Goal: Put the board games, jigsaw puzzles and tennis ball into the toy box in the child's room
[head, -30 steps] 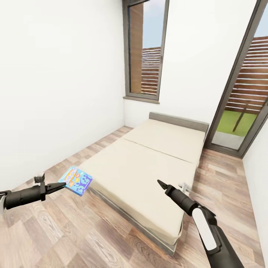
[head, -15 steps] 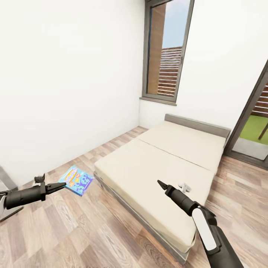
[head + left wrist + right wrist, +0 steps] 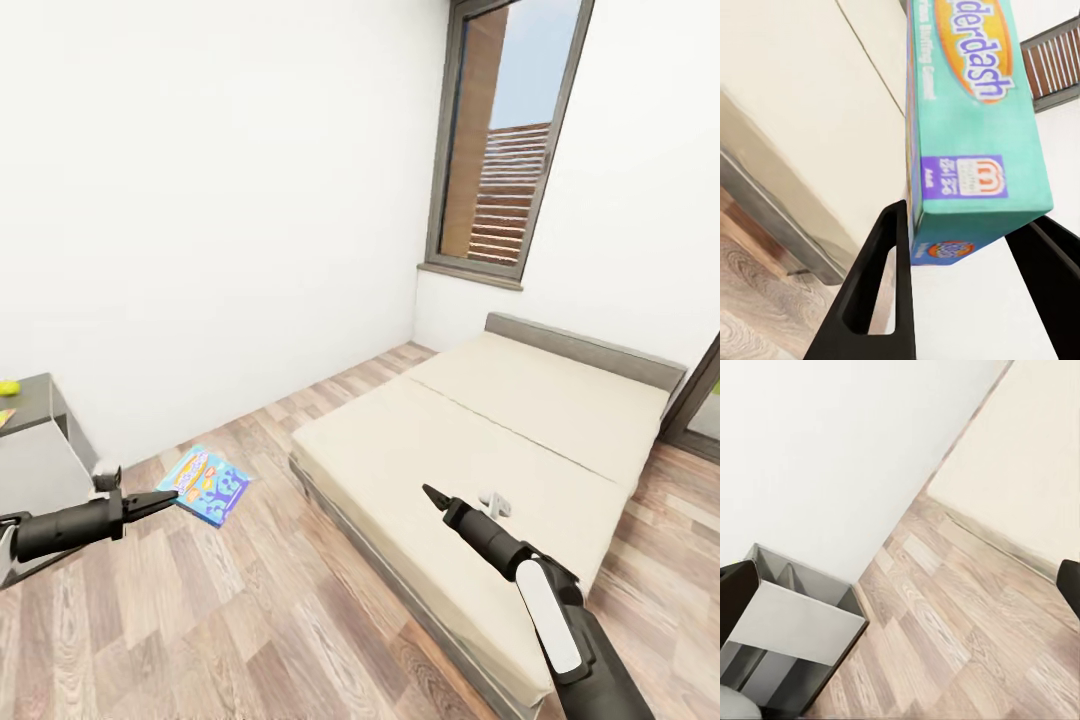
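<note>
My left gripper is shut on the edge of the small blue board game, holding it out flat above the wood floor. In the left wrist view the game's teal printed box sits clamped between the black fingers. My right gripper hangs over the bed near its front edge. It is open and empty, its fingers spread wide in the right wrist view. At the far left, the table's dark grey end carries the tennis ball. The toy box is out of view.
A white wall runs along the left, with a tall window at the back. Wood-plank floor lies between the table's end and the bed. The right wrist view looks down on the table's grey shelf section and the bed's edge.
The view has swung left: bed and window slid to the right of the picture, and the table's end came into view at the left. Both arms keep their pose, game still held.
</note>
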`<state>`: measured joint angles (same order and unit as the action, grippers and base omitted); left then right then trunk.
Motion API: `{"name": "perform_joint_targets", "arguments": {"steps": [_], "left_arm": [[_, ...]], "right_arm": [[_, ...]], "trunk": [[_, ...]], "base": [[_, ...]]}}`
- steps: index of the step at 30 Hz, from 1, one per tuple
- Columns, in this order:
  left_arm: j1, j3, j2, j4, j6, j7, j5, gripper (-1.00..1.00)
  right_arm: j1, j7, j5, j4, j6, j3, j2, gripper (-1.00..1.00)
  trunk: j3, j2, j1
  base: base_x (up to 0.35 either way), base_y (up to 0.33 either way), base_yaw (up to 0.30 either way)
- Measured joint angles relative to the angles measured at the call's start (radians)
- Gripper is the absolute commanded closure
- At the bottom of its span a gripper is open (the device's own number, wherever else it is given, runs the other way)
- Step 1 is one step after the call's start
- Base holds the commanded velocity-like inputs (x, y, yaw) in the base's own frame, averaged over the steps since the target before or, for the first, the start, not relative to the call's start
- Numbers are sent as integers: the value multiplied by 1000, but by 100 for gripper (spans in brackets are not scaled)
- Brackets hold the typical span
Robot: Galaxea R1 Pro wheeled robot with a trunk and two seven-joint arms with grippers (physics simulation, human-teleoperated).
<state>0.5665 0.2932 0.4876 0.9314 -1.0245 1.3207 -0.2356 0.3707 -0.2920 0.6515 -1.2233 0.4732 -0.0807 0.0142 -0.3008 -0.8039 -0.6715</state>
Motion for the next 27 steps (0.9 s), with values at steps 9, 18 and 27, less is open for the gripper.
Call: {"name": "perform_joint_targets", "arguments": {"steps": [9, 18, 27], "left_arm": [[0, 0, 0, 0, 0, 0, 1, 100], [0, 0, 0, 0, 0, 0, 2, 100], [0, 1, -1, 0, 0, -1, 3, 100]], "right_arm": [[0, 0, 0, 0, 0, 0, 0, -100], [0, 0, 0, 0, 0, 0, 1, -100], [0, 0, 0, 0, 0, 0, 1, -100]], "trunk": [[28, 63, 35], [57, 126, 69], [85, 189, 104]], "base": [[0, 0, 270], [0, 0, 265], [0, 0, 254]]}}
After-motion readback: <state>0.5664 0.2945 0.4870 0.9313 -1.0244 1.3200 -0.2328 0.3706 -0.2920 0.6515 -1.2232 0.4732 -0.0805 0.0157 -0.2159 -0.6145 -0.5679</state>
